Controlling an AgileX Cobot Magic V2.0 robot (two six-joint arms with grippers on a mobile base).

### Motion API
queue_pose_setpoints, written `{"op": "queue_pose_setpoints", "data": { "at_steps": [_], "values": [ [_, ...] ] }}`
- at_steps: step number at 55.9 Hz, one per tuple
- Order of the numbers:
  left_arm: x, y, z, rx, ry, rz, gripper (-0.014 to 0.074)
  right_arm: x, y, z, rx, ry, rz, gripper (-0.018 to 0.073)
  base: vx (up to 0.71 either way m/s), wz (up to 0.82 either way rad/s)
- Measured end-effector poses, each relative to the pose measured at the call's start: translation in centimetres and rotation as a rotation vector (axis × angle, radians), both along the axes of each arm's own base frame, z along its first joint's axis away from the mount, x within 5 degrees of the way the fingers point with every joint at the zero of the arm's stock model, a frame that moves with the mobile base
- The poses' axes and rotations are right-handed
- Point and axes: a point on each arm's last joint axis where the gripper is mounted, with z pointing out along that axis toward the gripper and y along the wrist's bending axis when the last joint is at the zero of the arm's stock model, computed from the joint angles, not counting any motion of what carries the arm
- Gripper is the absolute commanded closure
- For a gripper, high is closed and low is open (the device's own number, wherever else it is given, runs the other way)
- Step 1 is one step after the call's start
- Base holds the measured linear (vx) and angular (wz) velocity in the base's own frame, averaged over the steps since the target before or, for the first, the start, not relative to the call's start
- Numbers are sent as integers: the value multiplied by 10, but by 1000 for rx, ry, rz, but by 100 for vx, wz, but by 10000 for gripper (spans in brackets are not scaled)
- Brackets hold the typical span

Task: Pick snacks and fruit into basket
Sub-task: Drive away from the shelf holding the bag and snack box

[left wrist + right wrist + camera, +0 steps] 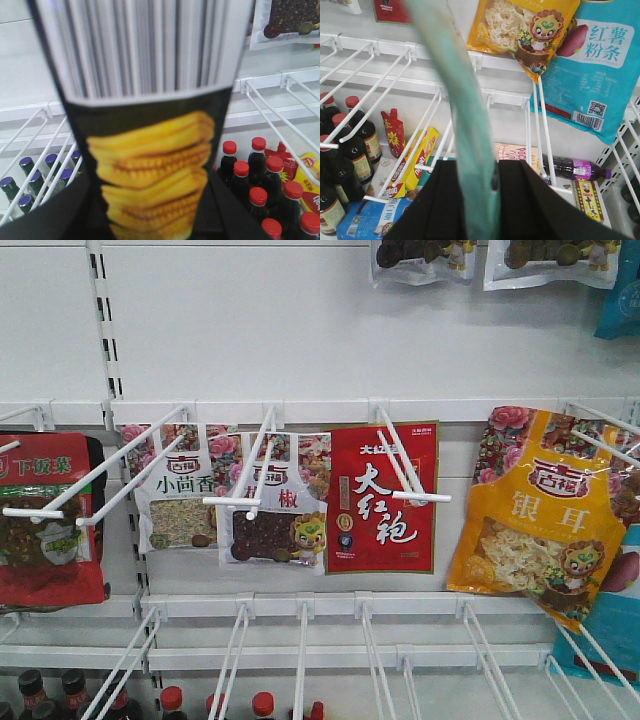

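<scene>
Left gripper [152,227] is clamped on a black pouch [150,150]. The pouch is held upright between the dark fingers [47,220], filling most of the left wrist view; broad white and grey stripes are printed on top and stacked yellow crisps below. Behind it, red-capped bottles [257,180] are packed at lower right and purple-capped bottles [25,175] at lower left, under white wire pegs [272,107].

Right gripper [487,200] is clamped on a teal pouch [452,95]. This pouch is seen edge-on and blurred, tilted up to the left from between the black fingers [437,205]; its print cannot be read. Beyond it an orange pouch [520,30] is hung tilted on the shelf wall, overlapping the left edge of a blue pouch [595,75].

In the front view a red pouch [382,498] with white lettering is hung mid-shelf, and a white pouch [180,490] is hung to the left of it.
</scene>
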Motion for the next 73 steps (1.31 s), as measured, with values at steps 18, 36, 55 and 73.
{"op": "queue_pose_setpoints", "data": {
  "at_steps": [18,36,55,73],
  "values": [
    [0,0,0,0,0,0,469,0,0,0,0,0,0,568,0,0],
    [0,0,0,0,0,0,469,0,0,0,0,0,0,568,0,0],
    [0,0,0,0,0,0,469,0,0,0,0,0,0,568,-1,0],
    [0,0,0,0,0,0,469,0,0,0,1,0,0,568,-10,-1]
  ]
}}
